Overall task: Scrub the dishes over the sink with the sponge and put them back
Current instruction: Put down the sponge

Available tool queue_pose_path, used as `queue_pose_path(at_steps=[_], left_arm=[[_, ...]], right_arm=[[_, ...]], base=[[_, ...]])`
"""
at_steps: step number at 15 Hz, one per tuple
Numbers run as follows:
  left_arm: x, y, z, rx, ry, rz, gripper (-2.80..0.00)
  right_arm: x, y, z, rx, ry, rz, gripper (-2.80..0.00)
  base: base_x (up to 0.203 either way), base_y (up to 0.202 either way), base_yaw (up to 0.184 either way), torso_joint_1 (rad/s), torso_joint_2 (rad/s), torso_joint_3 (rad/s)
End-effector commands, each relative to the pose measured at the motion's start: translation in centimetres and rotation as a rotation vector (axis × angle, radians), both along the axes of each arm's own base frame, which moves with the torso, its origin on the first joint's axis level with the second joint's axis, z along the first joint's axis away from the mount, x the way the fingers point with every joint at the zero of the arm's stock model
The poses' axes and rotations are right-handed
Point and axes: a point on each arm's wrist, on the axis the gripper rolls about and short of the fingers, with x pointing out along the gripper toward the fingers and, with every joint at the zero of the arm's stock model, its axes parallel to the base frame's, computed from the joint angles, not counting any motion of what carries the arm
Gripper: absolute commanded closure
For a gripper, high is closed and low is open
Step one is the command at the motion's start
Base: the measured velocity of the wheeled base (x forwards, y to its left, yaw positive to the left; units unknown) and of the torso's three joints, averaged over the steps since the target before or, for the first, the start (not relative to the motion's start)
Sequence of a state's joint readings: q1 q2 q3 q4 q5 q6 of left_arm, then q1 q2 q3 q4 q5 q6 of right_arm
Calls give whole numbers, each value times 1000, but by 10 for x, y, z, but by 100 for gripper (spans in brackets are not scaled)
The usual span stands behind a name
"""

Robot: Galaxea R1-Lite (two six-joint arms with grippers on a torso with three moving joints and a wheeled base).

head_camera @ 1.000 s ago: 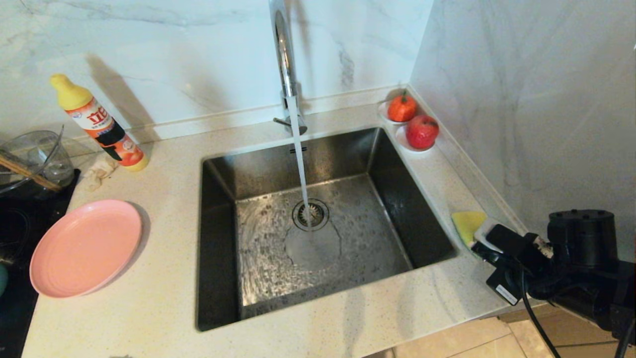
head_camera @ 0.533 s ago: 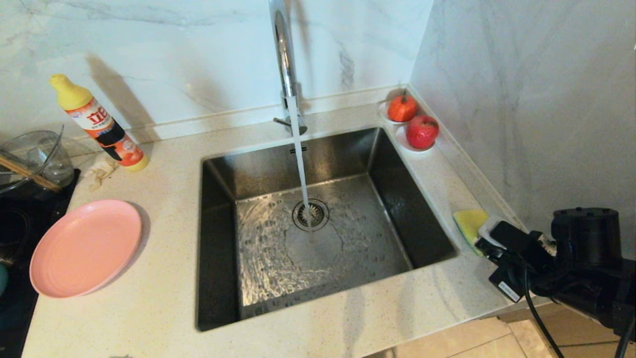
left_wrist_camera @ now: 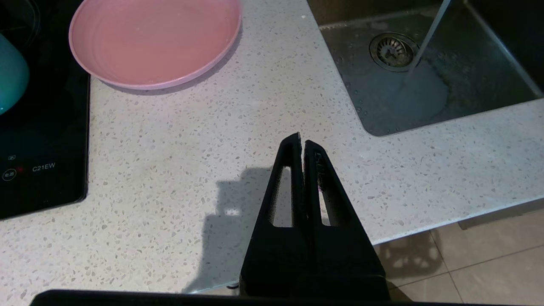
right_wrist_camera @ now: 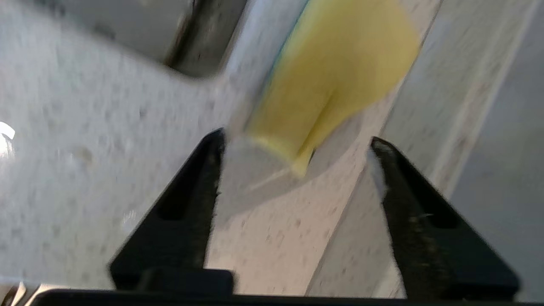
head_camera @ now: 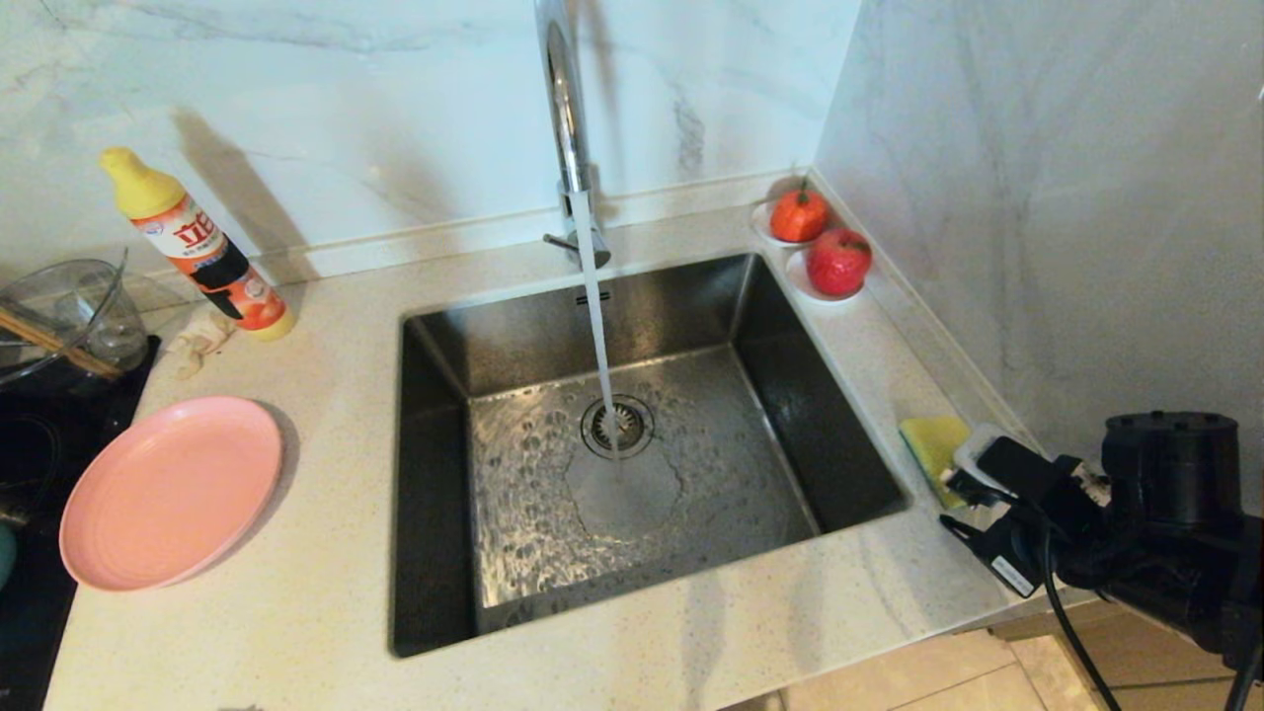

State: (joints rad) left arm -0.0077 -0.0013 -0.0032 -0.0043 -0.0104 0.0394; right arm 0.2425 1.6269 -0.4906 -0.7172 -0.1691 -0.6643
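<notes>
The yellow sponge (head_camera: 930, 439) (right_wrist_camera: 335, 76) lies on the counter to the right of the sink (head_camera: 444, 513), close to the side wall. My right gripper (head_camera: 960, 491) (right_wrist_camera: 296, 142) stands open just in front of it, with the sponge's near end at the mouth of the jaws and not gripped. The pink plate (head_camera: 168, 491) (left_wrist_camera: 153, 40) rests on the counter left of the sink. An edge of the teal bowl (left_wrist_camera: 10, 76) shows on the black cooktop. My left gripper (left_wrist_camera: 301, 142) is shut and empty above the counter's front edge.
Water runs from the chrome faucet (head_camera: 568, 118) onto the drain (head_camera: 617, 427). A detergent bottle (head_camera: 197, 247) and a glass bowl (head_camera: 59, 316) stand at the back left. Red fruit on saucers (head_camera: 837, 262) sits in the back right corner. The marble wall is close on the right.
My right gripper's jaws have opened off the sponge and drawn back slightly. The sponge stays on the counter. The left arm has not moved.
</notes>
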Motion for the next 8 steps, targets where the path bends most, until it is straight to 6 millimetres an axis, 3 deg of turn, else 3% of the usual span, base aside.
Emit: queue_pose_path(at_steps=[1, 4, 8], left_arm=[[0, 0, 0, 1, 0, 1, 0], [0, 0, 0, 1, 0, 1, 0], [0, 0, 0, 1, 0, 0, 0]], right_arm=[[-2, 0, 7, 11, -51, 5, -280], [-9, 3, 16, 31, -87, 21, -280], [-36, 20, 47, 189, -190, 95, -280]], base=[[0, 0, 0, 0, 0, 0], [0, 0, 0, 0, 0, 0], [0, 0, 0, 0, 0, 0]])
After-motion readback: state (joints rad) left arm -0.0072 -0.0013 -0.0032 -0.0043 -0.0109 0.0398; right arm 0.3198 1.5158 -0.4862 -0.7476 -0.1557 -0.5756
